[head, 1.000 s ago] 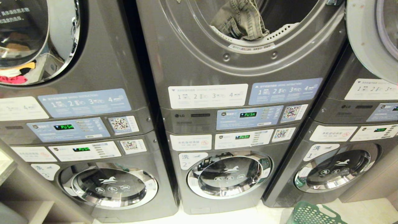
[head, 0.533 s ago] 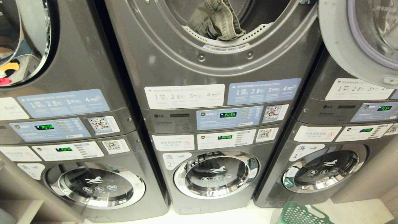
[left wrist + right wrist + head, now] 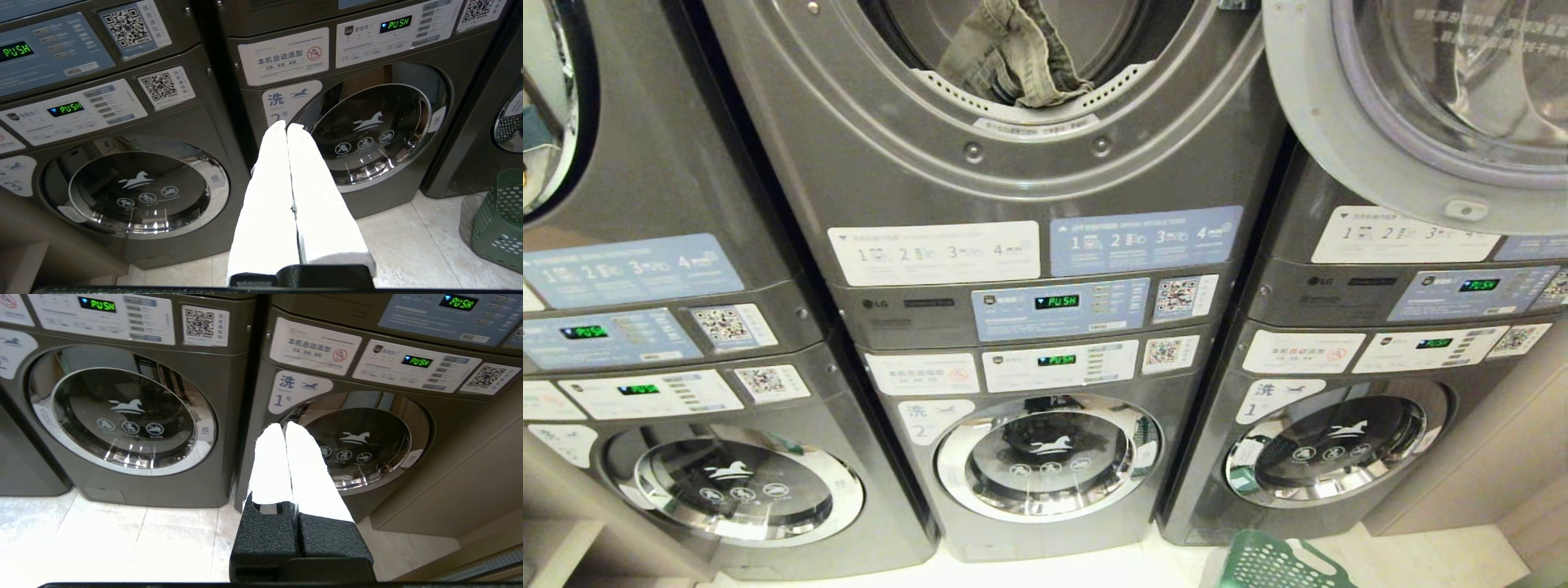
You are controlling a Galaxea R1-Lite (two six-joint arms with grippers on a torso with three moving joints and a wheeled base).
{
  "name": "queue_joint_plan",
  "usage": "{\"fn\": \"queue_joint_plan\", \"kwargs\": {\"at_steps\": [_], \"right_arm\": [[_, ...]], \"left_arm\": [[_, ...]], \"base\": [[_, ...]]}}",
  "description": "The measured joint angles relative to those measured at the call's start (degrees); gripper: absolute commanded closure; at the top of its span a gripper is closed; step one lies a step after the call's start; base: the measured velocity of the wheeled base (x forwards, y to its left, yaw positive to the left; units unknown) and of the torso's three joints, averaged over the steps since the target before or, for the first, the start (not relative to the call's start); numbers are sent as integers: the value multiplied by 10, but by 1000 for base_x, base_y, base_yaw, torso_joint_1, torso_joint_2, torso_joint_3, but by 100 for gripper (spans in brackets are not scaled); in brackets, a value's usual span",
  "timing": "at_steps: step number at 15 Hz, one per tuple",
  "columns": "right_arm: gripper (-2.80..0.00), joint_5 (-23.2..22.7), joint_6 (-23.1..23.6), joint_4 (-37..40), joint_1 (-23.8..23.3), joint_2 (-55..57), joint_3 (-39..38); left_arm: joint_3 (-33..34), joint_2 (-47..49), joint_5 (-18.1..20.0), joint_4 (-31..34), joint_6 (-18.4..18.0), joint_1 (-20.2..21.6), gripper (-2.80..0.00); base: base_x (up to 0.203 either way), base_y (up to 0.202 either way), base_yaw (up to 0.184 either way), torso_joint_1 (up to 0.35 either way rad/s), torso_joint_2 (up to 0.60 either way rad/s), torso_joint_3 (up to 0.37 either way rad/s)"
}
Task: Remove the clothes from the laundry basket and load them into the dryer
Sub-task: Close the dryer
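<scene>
LG dryer point(image 3: 1029, 175), displays reading "PUSH", washer below marked "洗 2", held the clothes point(image 3: 1013, 53) in its open drum; laundry basket point(image 3: 1278, 563) stood on floor; left gripper point(image 3: 287, 127) and right gripper point(image 3: 284, 425) were closed, empty.

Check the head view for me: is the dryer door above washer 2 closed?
No. The dryer mouth stands open, its door swung aside to the right, and the clothes hang over the drum's lower lip.
</scene>
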State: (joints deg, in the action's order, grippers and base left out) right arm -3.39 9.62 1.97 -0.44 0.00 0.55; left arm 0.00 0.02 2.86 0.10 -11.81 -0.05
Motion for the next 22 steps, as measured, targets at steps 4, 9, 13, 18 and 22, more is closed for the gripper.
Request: {"fn": "queue_joint_plan", "kwargs": {"at_steps": [4, 9, 13, 18, 22], "right_arm": [[0, 4, -9, 0, 0, 0, 0], [0, 4, -11, -2, 0, 0, 0], [0, 0, -8, 26, 0, 4, 75], [0, 3, -12, 113, -1, 170, 335], [0, 115, -80, 101, -11, 370, 416]], "left_arm": [[0, 0, 0, -1, -1, 0, 0], [0, 0, 0, 0, -1, 0, 0], [0, 0, 0, -1, -1, 0, 0], [0, 0, 0, 0, 0, 0, 0], [0, 0, 0, -1, 1, 0, 0]], "base": [[0, -195, 1, 4, 3, 3], [0, -198, 1, 4, 0, 1], [0, -179, 0, 3, 3, 2], [0, -14, 0, 2, -1, 0], [0, 0, 0, 0, 0, 0]]}}
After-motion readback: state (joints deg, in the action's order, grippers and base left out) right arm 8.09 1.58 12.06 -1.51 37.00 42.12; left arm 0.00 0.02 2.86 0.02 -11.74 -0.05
